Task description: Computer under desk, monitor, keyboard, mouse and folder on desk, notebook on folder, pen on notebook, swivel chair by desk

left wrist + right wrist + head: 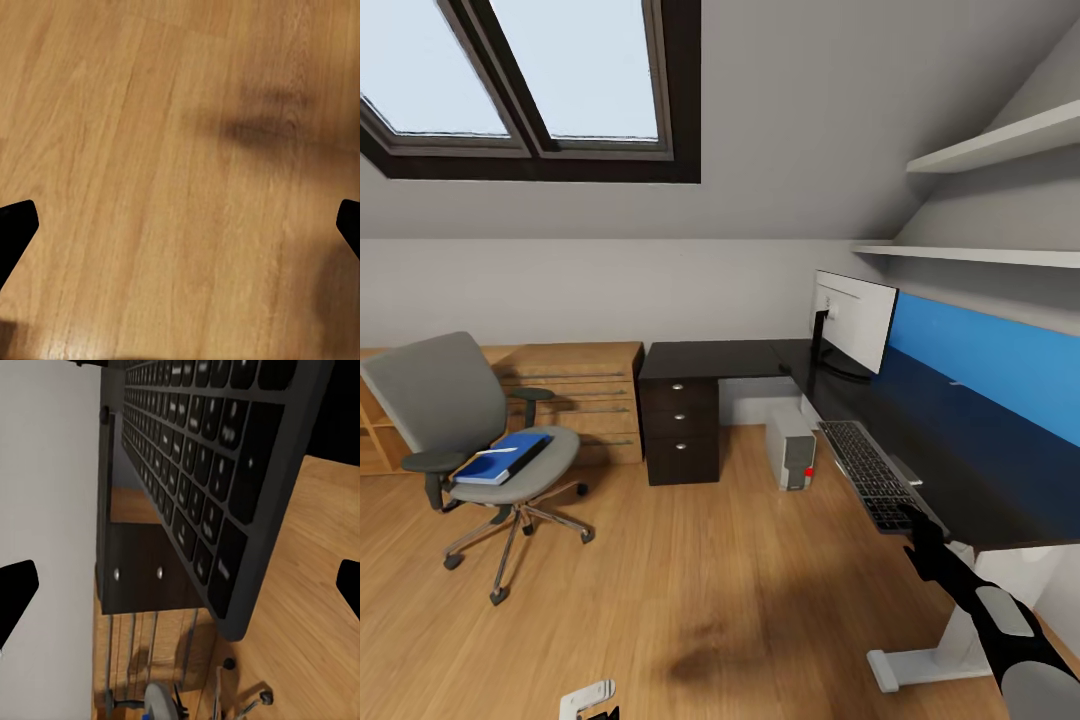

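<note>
From the head camera I see my right arm reaching to the keyboard point(872, 472), which lies at the worktop point(960, 480) edge in front of the monitor point(853, 320); its hand blocks the near corner. The right jaws point(180, 585) stand spread beside the keyboard. The left jaws point(180, 225) are spread over bare floor point(150, 150). The folder point(502, 458) lies on the swivel chair point(470, 440); the computer point(791, 447) is under the worktop.

head view overlooks desk point(980, 470); right wrist hugs keyboard point(202, 472).

floor: oak planks point(690, 600) | skylight point(530, 80) | grey sloped wall | white shelves point(1000, 145) | oak chest point(575, 395)
</note>
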`<state>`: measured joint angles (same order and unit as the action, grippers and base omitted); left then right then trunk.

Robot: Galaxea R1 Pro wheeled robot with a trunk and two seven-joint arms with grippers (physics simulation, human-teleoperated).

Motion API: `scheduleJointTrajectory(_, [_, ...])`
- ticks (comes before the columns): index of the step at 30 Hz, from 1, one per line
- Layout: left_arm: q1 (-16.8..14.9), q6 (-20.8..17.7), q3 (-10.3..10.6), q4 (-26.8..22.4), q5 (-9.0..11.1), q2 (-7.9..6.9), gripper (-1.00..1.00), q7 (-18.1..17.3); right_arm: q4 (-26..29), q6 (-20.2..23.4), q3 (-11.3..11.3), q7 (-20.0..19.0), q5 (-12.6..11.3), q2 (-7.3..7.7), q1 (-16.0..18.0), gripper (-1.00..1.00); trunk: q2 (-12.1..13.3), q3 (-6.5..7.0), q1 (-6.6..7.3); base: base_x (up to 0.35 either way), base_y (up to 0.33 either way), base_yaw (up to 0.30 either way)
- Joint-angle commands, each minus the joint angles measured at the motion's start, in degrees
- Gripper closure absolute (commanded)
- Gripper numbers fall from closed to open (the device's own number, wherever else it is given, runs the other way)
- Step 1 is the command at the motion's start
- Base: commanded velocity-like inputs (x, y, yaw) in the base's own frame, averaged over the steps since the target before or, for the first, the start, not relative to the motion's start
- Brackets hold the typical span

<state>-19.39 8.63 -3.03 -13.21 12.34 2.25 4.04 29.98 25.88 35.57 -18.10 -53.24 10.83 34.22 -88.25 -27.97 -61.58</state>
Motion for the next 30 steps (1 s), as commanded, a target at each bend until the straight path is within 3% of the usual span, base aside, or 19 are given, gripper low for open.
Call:
scheduleJointTrajectory(1, [-0.04, 0.16, -0.29, 0.03, 0.05, 0.04, -1.0, 0.01, -0.01, 0.47, 0.46, -0.09, -0.19, -0.02, 0.06, -1.0, -0.03, -0.06, 0.0, 0.008, 0.0, 0.0])
scheduleJointTrajectory(20, [-0.04, 0.15, -0.31, 0.02, 0.05, 0.04, -1.0, 0.01, -0.5, -1.66, 1.07, -0.02, -0.17, -0.02, 0.06, -1.0, -0.03, -0.06, 0.0, 0.002, 0.0, 0.0])
scheduleJointTrajectory(30, [-0.04, 0.16, -0.29, 0.03, 0.05, 0.04, -1.0, 0.01, -0.7, -1.86, 1.08, -0.05, -0.19, -0.02, 0.06, -1.0, -0.03, -0.06, 0.0, 0.162, 0.0, 0.0])
